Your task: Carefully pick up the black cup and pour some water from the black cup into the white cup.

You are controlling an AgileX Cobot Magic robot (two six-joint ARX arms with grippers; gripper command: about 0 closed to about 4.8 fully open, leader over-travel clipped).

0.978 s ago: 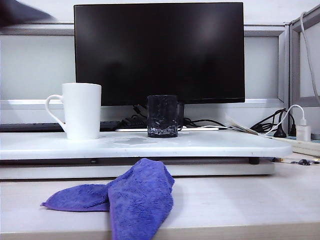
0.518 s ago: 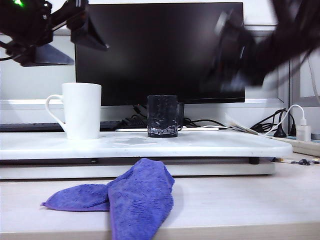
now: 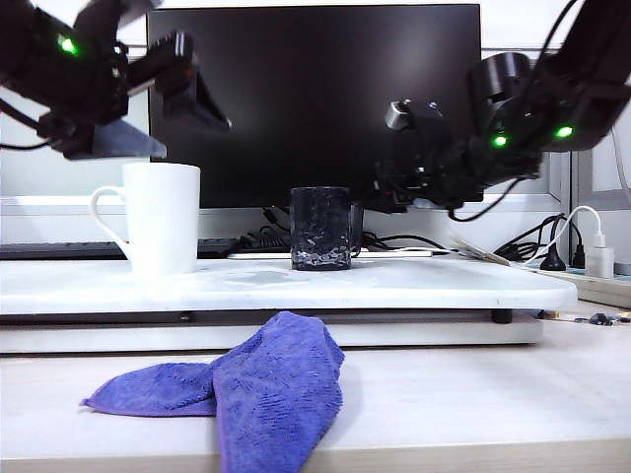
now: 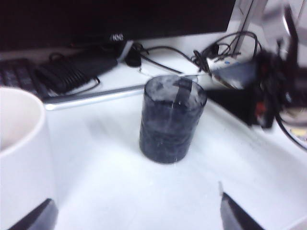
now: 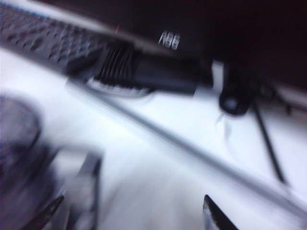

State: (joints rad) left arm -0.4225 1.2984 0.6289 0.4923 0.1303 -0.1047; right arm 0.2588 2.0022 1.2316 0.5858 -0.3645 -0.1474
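Left end effector (image 3: 192, 94): jaws wide apart, nothing held; hovers above the tall white ceramic mug (image 3: 158, 219), upper left of ext. view. In the left wrist view its two dark fingertips (image 4: 238, 216) show at the frame edge, well apart from each other, w/ the cup between and beyond them.

Right end effector (image 3: 380, 192): jaws spread, empty; hangs just right of the small smoky-black faceted glass cup (image 3: 320, 229), near its handle side, not touching as far as can be told. Right wrist view is heavily blurred; dark fingertips (image 5: 215, 215) visible, the cup only a dark smear.

Black cup: upright, approx. centre of the raised white board (image 3: 444, 286). Through the glass in the left wrist view (image 4: 170, 120), a liquid level shows partway up.

White mug: upright on same board, left of the black cup and apart from it, loop handle facing left.

Surroundings: black monitor (image 3: 315, 99) behind both cups; keyboard (image 4: 14, 76) and cables at its foot. Crumpled purple microfibre cloth (image 3: 251, 389) on the pale tabletop (image 3: 473, 394) in front of the board. White charger plug (image 3: 597, 258) at far right.
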